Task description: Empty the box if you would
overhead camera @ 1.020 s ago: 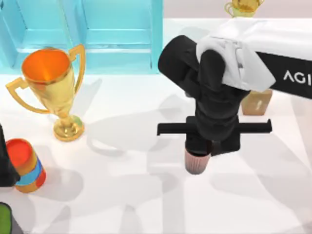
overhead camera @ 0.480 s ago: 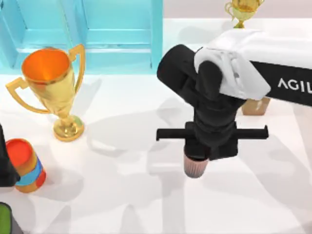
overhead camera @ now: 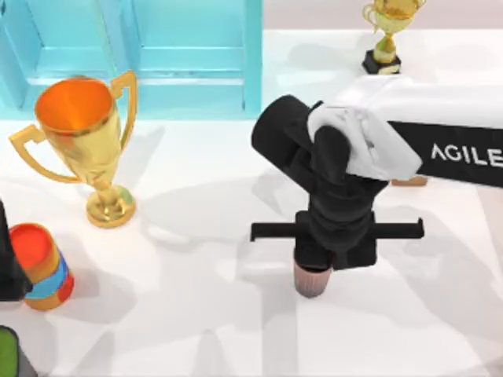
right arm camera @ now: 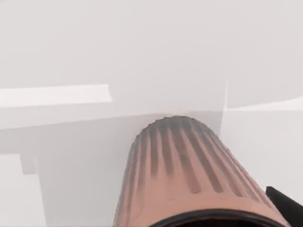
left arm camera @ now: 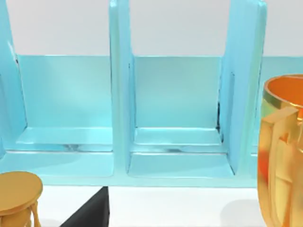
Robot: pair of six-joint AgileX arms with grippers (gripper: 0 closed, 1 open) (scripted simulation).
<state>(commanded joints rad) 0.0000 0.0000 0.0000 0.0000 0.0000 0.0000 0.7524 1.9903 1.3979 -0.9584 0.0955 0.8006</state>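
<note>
Right tool (overhead camera: pixel 318 259) clamped on the one ribbed pink cup (overhead camera: pixel 312 281), long axis straight down from the fingertips toward the counter (overhead camera: pixel 196 314), well clear of the one turquoise box (overhead camera: pixel 196 63) beyond and left of the tool. Two gold trophies (overhead camera: pixel 82 133), one striped can (overhead camera: pixel 43 267). Left arm (overhead camera: pixel 6 271) parked far left, the farther one.

Ribbed pinkish-brown cup (overhead camera: pixel 312 279) upright under the right arm; turquoise box (overhead camera: pixel 141 55) at table's back-left.
</note>
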